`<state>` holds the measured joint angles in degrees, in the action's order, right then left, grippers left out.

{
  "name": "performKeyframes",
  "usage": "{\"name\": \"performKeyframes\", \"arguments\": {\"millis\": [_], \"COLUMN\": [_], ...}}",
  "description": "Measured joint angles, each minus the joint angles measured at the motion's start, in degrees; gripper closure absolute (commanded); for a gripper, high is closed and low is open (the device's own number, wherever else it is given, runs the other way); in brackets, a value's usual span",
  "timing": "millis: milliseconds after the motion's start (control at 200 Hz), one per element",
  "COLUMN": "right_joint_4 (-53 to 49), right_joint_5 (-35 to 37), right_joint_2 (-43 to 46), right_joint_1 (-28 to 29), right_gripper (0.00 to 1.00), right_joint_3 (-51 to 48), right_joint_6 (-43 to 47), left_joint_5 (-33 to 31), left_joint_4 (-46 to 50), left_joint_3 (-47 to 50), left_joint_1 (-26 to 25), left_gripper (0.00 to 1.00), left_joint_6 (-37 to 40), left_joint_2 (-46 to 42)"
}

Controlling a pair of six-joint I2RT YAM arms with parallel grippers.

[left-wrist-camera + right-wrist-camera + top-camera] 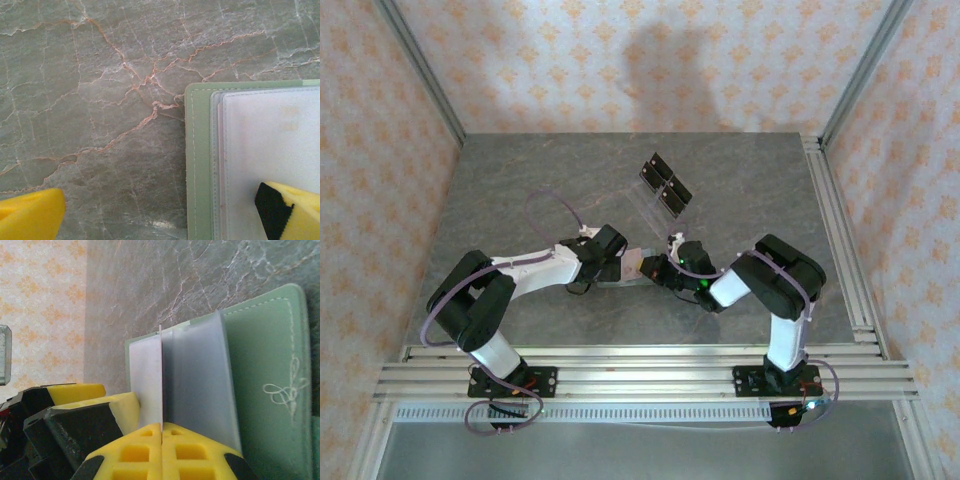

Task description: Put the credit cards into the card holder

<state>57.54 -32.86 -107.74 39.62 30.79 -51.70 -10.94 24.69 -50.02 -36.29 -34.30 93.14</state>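
Yellow right fingers [135,455] pinch a card [160,380] inside the card holder [270,365].

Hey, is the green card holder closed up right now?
No, the card holder lies spread open on the table, with its clear inner sleeves facing up.

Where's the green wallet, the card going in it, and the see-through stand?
card holder [270,340], right wrist view, on its green outer cover.
credit card [161,375], right wrist view, on its thin edge above the yellow fingers.
clear stand [676,194], top external view, on one black rectangle.
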Motion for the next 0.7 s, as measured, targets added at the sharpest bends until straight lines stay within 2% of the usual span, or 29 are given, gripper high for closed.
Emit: {"name": "performKeyframes", "arguments": {"millis": [701], "right_joint_4": [-0.6], "right_joint_5": [-1.6], "right_joint_2": [-0.9], "right_joint_1": [0.3], "right_gripper": [1.0], "right_joint_3": [0.9], "right_joint_6": [-0.2], "left_joint_5": [0.0], "left_joint_4": [-0.1], "left_joint_3": [0.3], "left_joint_1": [0.0], "left_gripper": [0.0], "left_joint_6": [-0.2], "left_joint_2": [-0.1]}}
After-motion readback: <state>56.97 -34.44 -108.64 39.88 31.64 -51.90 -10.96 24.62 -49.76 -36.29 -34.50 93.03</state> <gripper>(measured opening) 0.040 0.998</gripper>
